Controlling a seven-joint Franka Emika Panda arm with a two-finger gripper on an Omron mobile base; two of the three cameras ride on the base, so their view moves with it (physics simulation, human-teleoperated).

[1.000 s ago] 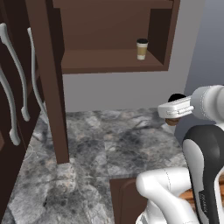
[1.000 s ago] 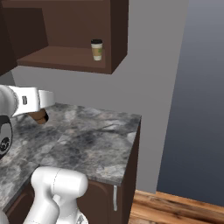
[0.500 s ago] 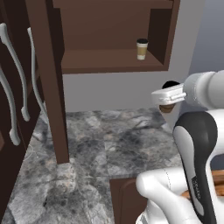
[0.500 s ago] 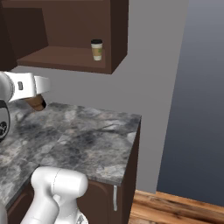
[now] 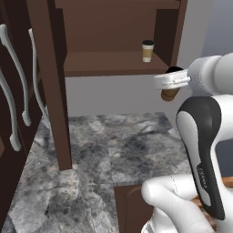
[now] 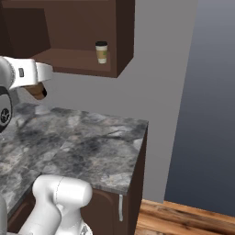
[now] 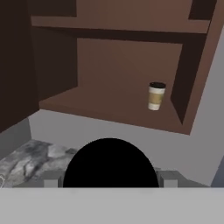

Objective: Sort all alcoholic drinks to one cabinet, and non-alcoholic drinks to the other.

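Hand view shows the gripper [image 7: 109, 186] clasping a black-lidded coffee cup [image 7: 110, 164]. Lift it clear of the cabinet [image 7: 131, 78] shelf's front edge, keep it upright, and set it beside the other cup [image 7: 155, 96].

Grey marble tabletop [image 6: 87, 147] below jaws; plain grey wall [image 6: 158, 82] beyond. Wood plank floor [image 6: 183, 220] low at rt. Dark wood base cab. [image 6: 133, 202] under tabletop, w/ short silver handle [image 6: 120, 207].
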